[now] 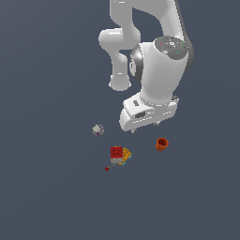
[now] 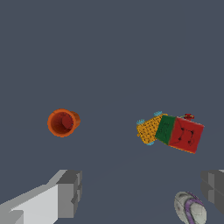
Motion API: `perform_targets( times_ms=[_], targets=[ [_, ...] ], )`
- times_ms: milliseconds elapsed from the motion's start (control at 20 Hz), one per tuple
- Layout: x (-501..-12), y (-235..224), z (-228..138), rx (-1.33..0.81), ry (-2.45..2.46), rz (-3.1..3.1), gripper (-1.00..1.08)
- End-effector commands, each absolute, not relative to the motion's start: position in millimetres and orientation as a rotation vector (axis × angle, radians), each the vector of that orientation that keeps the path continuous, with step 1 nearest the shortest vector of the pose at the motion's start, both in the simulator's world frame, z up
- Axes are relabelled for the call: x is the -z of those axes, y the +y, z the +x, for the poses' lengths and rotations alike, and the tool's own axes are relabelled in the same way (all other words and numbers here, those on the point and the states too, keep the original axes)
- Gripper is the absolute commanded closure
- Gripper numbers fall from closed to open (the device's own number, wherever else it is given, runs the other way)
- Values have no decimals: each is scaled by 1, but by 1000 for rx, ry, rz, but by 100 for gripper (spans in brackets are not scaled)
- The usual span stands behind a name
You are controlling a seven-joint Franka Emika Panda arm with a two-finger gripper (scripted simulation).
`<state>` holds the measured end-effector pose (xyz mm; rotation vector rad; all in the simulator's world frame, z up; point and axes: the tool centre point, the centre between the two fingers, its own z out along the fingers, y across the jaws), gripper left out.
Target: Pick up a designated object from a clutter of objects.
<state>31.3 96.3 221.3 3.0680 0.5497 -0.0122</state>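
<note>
The small orange-red cup [image 1: 161, 144] stands alone on the dark floor, and its hollow top shows in the wrist view [image 2: 63, 123]. My gripper [image 1: 146, 126] hangs above the floor, up and to the exterior view's left of the cup, not touching it. In the wrist view the gripper [image 2: 140, 192] is open and empty, its grey fingers [image 2: 68, 192] wide apart. The clutter lies to the exterior view's left of the cup: a red cube [image 1: 116, 153] with dark dots [image 2: 186, 135], touching a yellow-orange piece [image 1: 125, 155] [image 2: 150, 129].
A greyish-white ball [image 1: 98, 130] lies apart at the exterior view's left and shows near one finger in the wrist view [image 2: 190, 208]. A tiny red bit [image 1: 107, 168] [image 2: 189, 116] lies just beyond the cube. The white arm [image 1: 159, 70] rises behind.
</note>
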Motion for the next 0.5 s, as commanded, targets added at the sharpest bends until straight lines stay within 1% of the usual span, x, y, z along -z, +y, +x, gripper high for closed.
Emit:
perform_targets(
  times_ms=[0,250,450],
  targets=[
    [-192,121,32,12,685,3039,-92],
    [-142,165,27,8,914,2985,-92],
    [-114,190,21,4,1044,2951,-92]
  ],
)
